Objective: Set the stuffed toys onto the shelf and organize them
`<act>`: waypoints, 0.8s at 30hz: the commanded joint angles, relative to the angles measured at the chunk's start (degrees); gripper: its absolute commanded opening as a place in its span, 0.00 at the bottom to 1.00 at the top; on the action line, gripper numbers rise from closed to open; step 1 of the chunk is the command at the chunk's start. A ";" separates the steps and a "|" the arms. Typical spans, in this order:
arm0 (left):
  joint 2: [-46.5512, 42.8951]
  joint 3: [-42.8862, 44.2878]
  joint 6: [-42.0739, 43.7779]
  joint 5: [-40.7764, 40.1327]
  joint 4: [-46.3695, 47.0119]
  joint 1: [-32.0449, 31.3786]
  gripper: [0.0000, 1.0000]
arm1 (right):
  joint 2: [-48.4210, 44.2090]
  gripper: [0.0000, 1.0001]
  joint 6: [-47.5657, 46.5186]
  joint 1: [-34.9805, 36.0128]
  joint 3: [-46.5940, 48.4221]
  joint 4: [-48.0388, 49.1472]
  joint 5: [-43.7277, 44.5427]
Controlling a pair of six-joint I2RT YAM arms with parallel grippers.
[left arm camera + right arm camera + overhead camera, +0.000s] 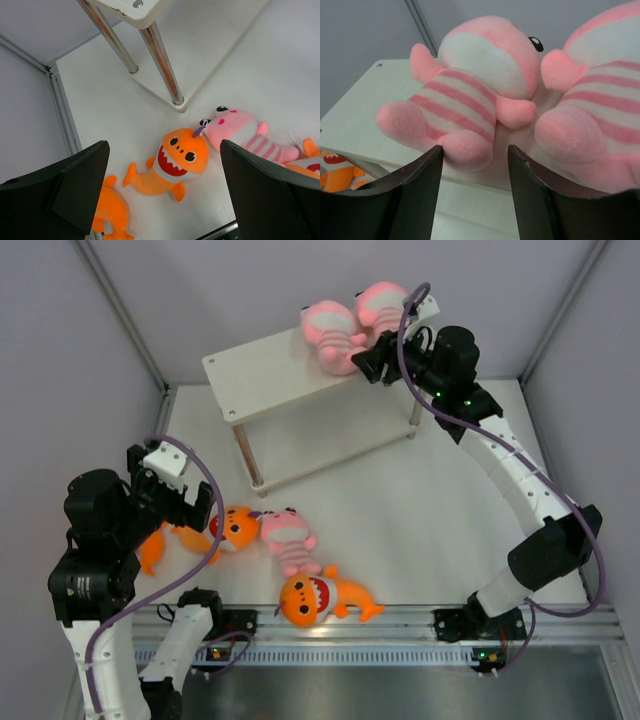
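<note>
We have two pink toys up on the shelf (265,375), the rest on the table (430,510).
Our right gripper (365,360) stands part-open around the foot of the nearer pink toy (335,335), not clamping it, with the second pink toy (380,302) beside it; our left gripper (165,144) hangs wide open over an orange shark (175,162).

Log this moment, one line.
left gripper: open, above orange plush shark | right gripper: open, at foot of pink striped plush toy on pale wooden shelf | shelved: two pink | unshelved: four
</note>
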 commanded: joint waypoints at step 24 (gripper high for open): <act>-6.61 -21.68 -0.25 -23.37 1.21 2.29 0.99 | -22.55 0.70 -5.29 4.12 -6.41 -5.34 3.30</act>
